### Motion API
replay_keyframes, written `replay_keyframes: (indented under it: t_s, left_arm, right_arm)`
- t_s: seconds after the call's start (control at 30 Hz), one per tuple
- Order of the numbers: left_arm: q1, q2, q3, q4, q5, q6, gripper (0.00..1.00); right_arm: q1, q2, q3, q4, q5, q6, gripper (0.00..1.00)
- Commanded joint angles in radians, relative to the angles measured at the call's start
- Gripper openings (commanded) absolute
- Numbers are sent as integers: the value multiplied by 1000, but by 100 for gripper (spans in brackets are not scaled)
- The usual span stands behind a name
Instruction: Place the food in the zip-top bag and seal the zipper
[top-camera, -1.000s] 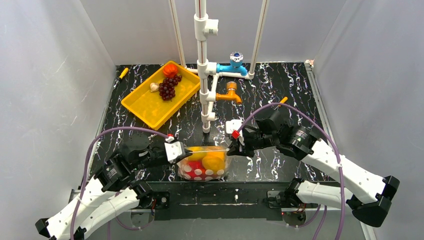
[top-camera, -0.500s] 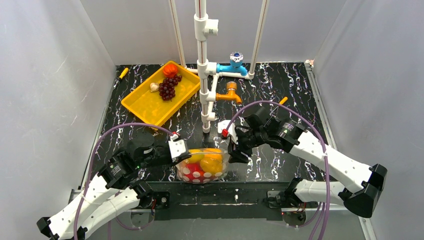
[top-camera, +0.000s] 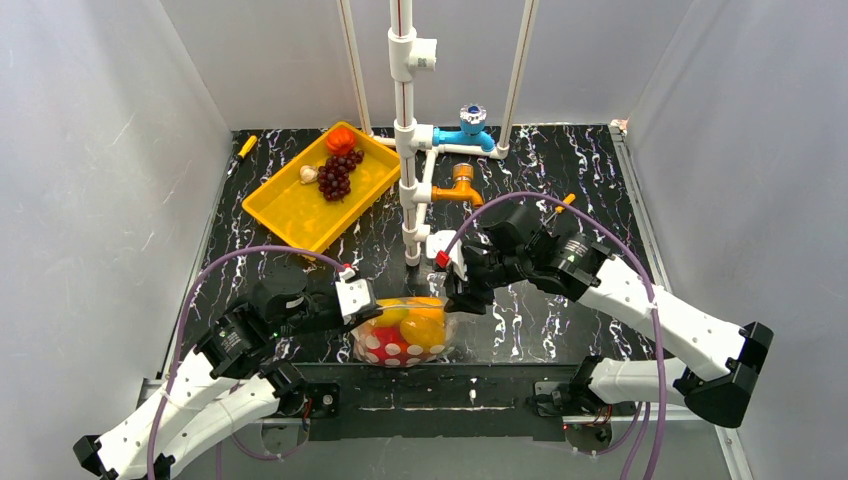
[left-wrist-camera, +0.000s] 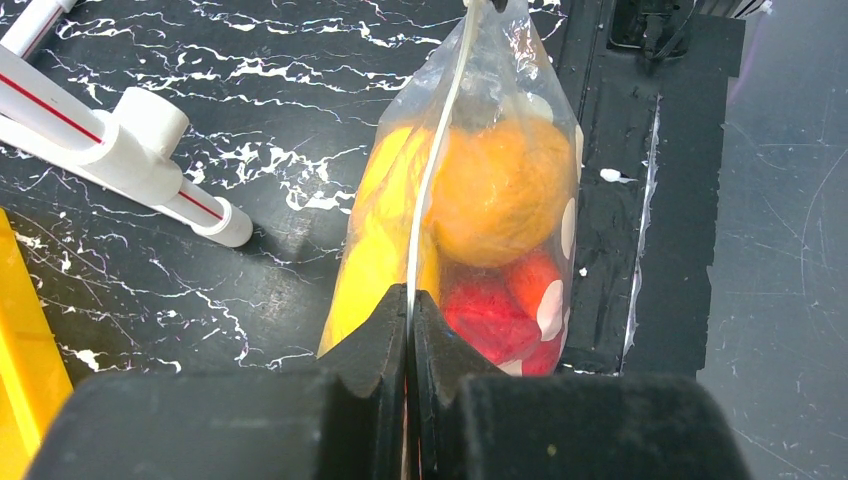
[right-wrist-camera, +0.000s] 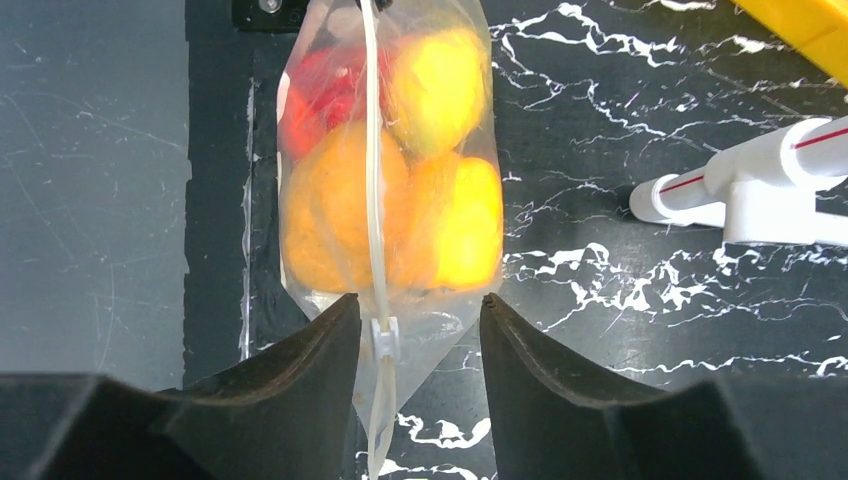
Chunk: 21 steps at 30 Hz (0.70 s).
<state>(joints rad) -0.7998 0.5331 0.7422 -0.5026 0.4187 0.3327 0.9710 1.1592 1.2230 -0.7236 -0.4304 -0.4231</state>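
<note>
The clear dotted zip-top bag stands at the table's near edge, holding yellow, orange and red toy food. My left gripper is shut on the zipper strip at the bag's left end. My right gripper is open at the bag's right end, its fingers on either side of the zipper strip and the small white slider. More food, a red piece, dark purple grapes and a white piece, lies in the yellow tray.
A white pipe stand with a blue tap and an orange tap rises behind the bag. The yellow tray sits at the back left. The black front ledge lies just in front of the bag.
My right gripper has moved left to the bag's right end and now straddles the zipper strip. My left gripper has shifted slightly down, still gripping the strip; the bag bunched a little.
</note>
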Motion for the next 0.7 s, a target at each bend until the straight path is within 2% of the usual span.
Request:
replay_keyframes:
  t_s: [0.0, 0.17, 0.37, 0.53, 0.67]
  left_arm:
    - [4, -3, 2, 18, 23, -5, 0]
    - [4, -4, 2, 17, 11, -7, 0]
    - [5, -36, -5, 17, -76, -22, 0]
    - [4, -49, -9, -3, -122, -17, 0]
    - [5, -67, -21, -35, -224, -15, 0]
  right_arm:
    - [8, 11, 37, -6, -7, -9, 52]
    - [9, 15, 36, -24, -4, -17, 39]
    - [9, 13, 35, -56, 25, -28, 23]
    - [8, -15, 12, -53, 45, -46, 2]
    - [-6, -73, -34, -48, 90, -61, 1]
